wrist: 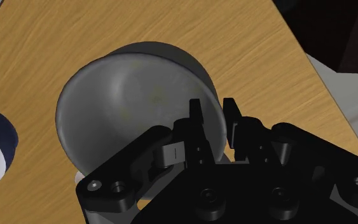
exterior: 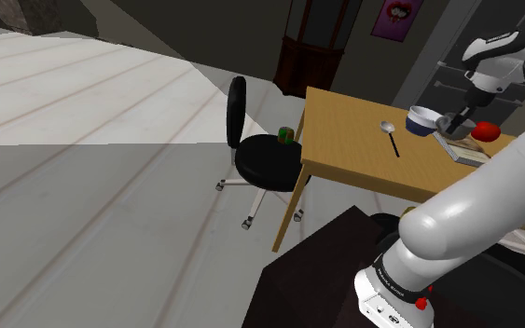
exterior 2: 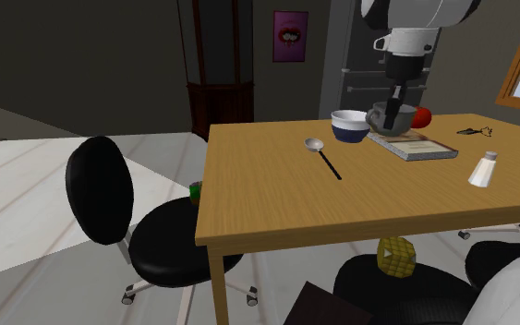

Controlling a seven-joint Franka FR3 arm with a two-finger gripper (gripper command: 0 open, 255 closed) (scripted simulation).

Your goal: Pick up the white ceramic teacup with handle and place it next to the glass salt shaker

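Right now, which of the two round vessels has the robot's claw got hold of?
The plain grey teacup: the gripper pinches its rim, one finger inside, one outside. The white bowl with the dark blue band sits untouched beside it.

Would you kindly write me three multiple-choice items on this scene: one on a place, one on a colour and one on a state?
1. Where does the spoon lie?
A. on the table
B. in a sink
C. on a stove

2. What colour is the round thing beside the teacup?
A. green
B. red
C. yellow

3. How is the end effector?
A. open above the table
B. shut on nothing
C. shut on the wall of the teacup

Answers:
1 A: the spoon rests on the wooden top, near the bowl.
2 B: it shows red in both exterior views.
3 C: in the wrist view the fingers clasp the cup's wall between them.
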